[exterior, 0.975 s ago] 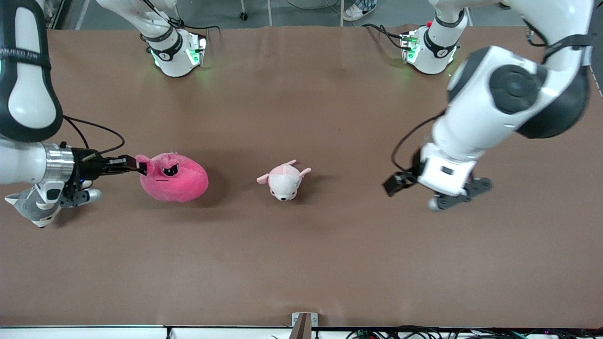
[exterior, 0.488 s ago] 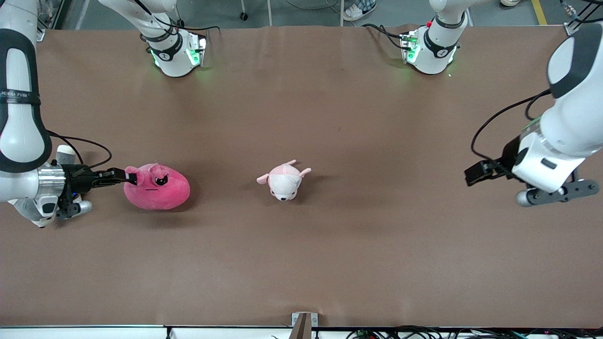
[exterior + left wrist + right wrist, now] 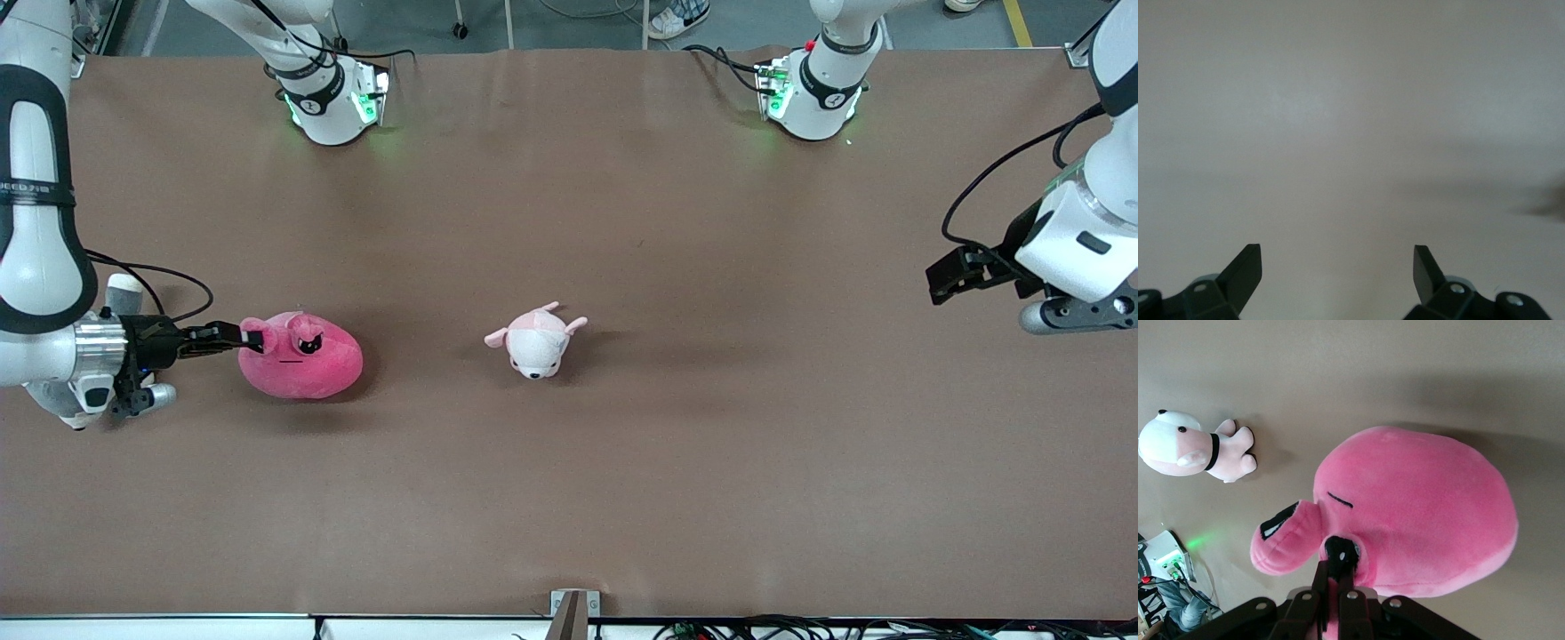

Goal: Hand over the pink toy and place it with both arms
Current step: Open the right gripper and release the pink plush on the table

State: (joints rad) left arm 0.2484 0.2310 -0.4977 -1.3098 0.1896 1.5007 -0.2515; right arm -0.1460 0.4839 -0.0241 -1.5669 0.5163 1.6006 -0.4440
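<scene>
Overhead first, front view: pink toy (image 3: 302,356) sits toward the right arm's end of the table (image 3: 569,498), its shadow close under it; whether it rests on the surface or hangs just clear, cannot tell. Right gripper (image 3: 253,339) pinches the toy at its edge beside the eye, fingers pressed together on the plush. A pale pink-and-white plush animal (image 3: 536,340) lies near mid-table, well apart from the toy. Left gripper (image 3: 944,276) hangs over the left arm's end of the table, empty; how its fingers stand is not readable from this angle.

Left wrist view: settles that. Left gripper (image 3: 1338,263) spread wide, both black fingertips (image 3: 1248,267) apart with only bare table between them. No toy visible.

Right wrist view: close detail of the grip. Right gripper (image 3: 1336,568) clamped on the pink toy (image 3: 1425,520) at a dark eye patch, next to a small ear. Pale plush animal (image 3: 1188,447) shows farther off, black collar visible.
</scene>
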